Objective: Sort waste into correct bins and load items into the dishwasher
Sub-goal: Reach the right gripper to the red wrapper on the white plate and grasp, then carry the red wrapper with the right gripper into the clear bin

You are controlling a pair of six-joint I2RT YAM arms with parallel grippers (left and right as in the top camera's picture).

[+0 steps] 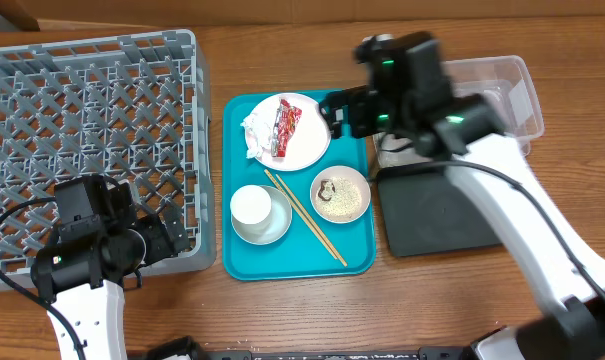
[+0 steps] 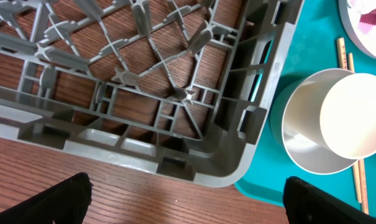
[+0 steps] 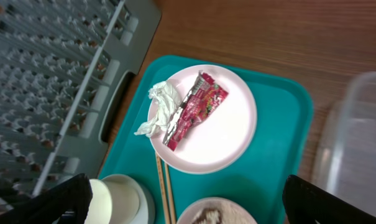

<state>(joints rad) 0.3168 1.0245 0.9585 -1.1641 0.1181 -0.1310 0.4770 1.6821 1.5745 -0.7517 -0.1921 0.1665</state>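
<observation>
On the teal tray, a white plate carries a crumpled napkin and a red-and-silver wrapper. My right gripper hovers open above the plate's right edge, holding nothing. A white cup stands inside a grey bowl, with chopsticks lying beside it. A second bowl holds rice and a brown scrap. Over the near right corner of the grey dish rack my left gripper is open and empty.
A black tray lies right of the teal tray, and a clear tub sits behind it, partly under my right arm. The rack takes up the table's left side. Bare wood runs along the front edge.
</observation>
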